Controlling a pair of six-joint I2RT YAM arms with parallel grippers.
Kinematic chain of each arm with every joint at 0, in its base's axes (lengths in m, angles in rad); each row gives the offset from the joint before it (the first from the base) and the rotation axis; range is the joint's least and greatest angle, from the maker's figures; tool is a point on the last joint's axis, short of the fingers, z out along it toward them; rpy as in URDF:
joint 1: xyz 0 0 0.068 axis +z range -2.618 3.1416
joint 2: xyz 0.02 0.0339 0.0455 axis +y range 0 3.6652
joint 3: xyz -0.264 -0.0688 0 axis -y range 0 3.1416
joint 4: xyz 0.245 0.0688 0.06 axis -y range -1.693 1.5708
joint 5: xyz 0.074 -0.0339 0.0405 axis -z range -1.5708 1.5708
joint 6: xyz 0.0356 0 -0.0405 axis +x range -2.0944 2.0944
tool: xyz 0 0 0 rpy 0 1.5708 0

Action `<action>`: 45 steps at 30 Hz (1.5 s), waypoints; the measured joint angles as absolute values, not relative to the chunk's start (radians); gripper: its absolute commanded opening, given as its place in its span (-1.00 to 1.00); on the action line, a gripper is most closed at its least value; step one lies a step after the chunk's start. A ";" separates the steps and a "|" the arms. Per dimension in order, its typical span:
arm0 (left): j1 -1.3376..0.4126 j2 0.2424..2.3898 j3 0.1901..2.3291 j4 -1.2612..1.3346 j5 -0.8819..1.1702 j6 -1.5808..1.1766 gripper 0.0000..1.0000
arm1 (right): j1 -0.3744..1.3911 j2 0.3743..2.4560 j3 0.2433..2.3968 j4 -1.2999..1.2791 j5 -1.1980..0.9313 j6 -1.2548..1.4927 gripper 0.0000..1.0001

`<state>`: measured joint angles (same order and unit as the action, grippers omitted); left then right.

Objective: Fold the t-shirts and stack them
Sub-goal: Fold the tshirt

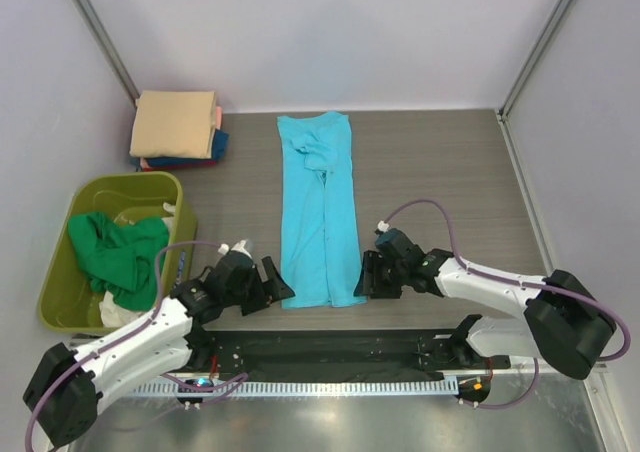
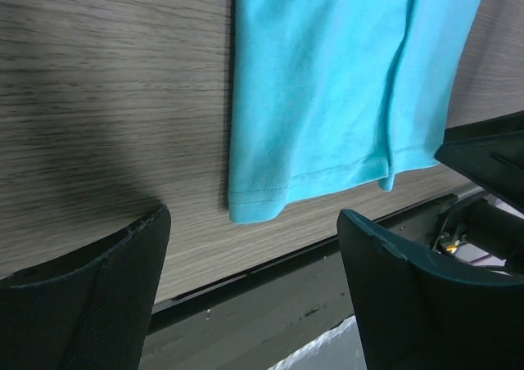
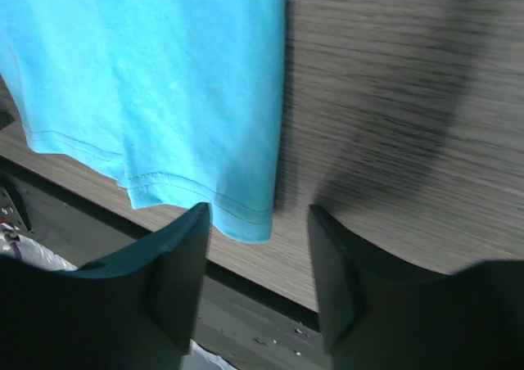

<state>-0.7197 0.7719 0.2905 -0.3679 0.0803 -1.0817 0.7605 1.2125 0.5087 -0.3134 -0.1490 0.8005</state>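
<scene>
The turquoise t-shirt [image 1: 320, 212] lies as a long strip on the surface [image 1: 440, 172], hem toward the arms; left pincer [image 1: 278, 287] and right pincer [image 1: 363, 275], both spread and empty, flank its hem corners, likely to pinch them for folding.

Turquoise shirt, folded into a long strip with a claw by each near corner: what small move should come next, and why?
Probably both grippers should ease down and close on the near hem corners. The turquoise shirt lies flat in a narrow strip. The left gripper and right gripper hang open at those corners, holding nothing, so a pinch must precede folding.
</scene>
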 measured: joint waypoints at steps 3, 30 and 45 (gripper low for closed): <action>-0.732 0.777 0.274 -0.331 0.083 -1.106 0.59 | 0.786 1.237 0.504 -0.268 -0.151 0.827 -0.11; -0.852 0.886 0.267 -0.264 -0.012 -1.169 -1.00 | 0.821 1.166 0.405 -0.203 -0.159 0.902 -0.98; -0.967 0.889 0.688 -0.603 -0.149 -1.110 -0.99 | 0.865 1.029 0.667 -0.520 0.000 0.911 -0.98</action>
<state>-0.9668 0.8894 0.6876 -0.6025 -0.1490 -1.1103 0.8646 1.0294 0.6670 -0.5198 0.0002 0.9108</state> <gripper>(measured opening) 0.008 0.046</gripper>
